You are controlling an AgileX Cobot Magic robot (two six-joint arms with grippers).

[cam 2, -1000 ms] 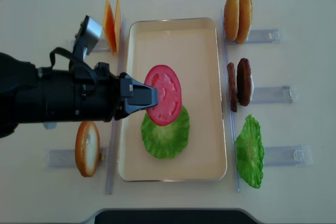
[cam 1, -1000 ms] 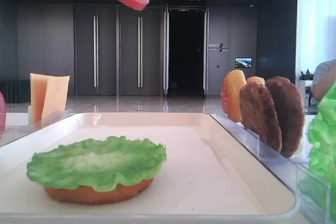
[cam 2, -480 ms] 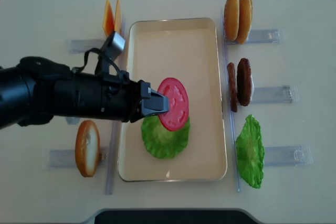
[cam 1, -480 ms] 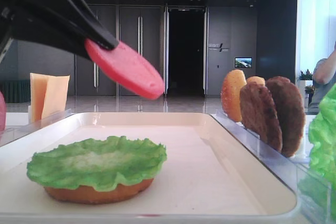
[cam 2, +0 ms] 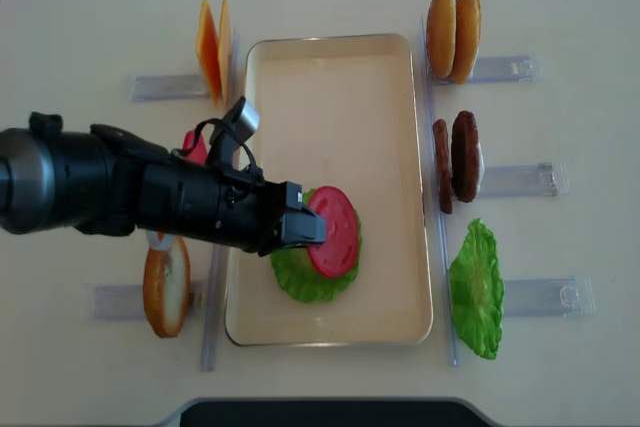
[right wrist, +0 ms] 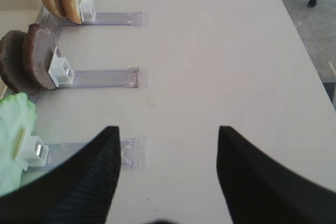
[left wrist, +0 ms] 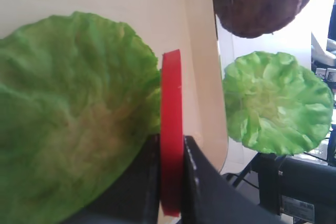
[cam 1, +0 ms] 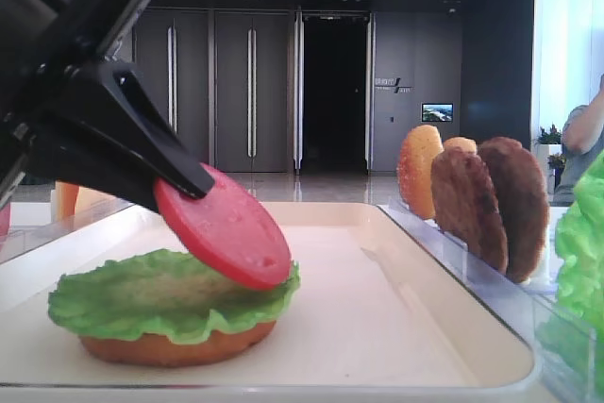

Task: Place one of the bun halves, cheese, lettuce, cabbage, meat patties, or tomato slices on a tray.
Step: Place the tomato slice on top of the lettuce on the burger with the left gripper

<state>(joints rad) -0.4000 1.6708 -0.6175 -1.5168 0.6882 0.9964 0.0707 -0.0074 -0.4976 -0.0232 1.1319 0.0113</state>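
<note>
Left gripper fingers pinching a tomato slice by its edge, slice tilted, its lower rim at or just above the lettuce that caps a bun half on the tray. Cannot tell if rim is touching yet.

Step in hand, as judged: laying the tomato on the stack. To do it well: level the slice out before letting go, so it lands flat and not on its edge; centre it over the lettuce, since in the overhead view it sits toward the right side of the leaf; lower until it rests, then spread the fingers and back off along the arm's own line, so as not to drag the leaf or shift the bun. Risk: tilted release could make the slice slide off onto bare tray.

Right gripper fingers spread, holding nothing, hovering over the surface, well apart from the tray.

Containers:
- tray: only the bun-lettuce stack, near its front-left part; rest bare.
- clear racks right of tray: two bun halves, two meat patties, one lettuce leaf, all standing on edge.
- left side: cheese slices upright, one more bun half near the arm.
</note>
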